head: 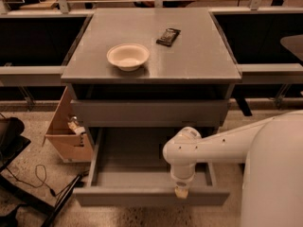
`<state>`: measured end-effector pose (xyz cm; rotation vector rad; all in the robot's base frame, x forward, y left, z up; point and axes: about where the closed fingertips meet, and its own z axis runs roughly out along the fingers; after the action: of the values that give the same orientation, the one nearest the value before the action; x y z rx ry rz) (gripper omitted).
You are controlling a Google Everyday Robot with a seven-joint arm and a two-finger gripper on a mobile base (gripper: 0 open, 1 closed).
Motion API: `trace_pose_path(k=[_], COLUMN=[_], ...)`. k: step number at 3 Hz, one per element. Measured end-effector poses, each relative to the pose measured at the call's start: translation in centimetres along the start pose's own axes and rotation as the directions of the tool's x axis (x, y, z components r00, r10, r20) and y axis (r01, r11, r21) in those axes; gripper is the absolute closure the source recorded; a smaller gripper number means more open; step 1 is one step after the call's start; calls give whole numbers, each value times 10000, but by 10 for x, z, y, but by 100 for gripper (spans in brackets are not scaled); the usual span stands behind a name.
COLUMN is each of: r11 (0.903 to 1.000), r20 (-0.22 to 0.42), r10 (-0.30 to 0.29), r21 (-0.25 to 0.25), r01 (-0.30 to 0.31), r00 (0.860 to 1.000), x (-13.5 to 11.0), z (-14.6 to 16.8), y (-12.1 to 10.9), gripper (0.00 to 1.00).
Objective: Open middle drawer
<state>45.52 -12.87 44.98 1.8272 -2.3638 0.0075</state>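
Note:
The middle drawer (137,196) is pulled out of the grey cabinet, and its empty grey box interior (132,162) faces up. Its flat handleless front is nearest the camera. My gripper (181,192) hangs from the white arm (222,143), which enters from the right. It points down at the top edge of the drawer front, right of centre. The drawer front above (149,112) is closed. Any lower drawer is hidden under the open one.
A white bowl (128,56) and a black packet (168,36) lie on the cabinet top (199,63). An open cardboard box (66,138) stands on the floor to the left of the cabinet. Black gear and a cable (28,174) lie further left.

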Motion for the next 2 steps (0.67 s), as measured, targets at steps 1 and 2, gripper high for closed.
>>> trace_pose_path(k=[1,2], r11=[10000,9998], r20=[0,-179], r10=[0,183], r21=[0,-63], r01=[0,-184], r00=[10000,9997], x=[0,16], z=[0,-3], y=[0,17], gripper=[100,100])
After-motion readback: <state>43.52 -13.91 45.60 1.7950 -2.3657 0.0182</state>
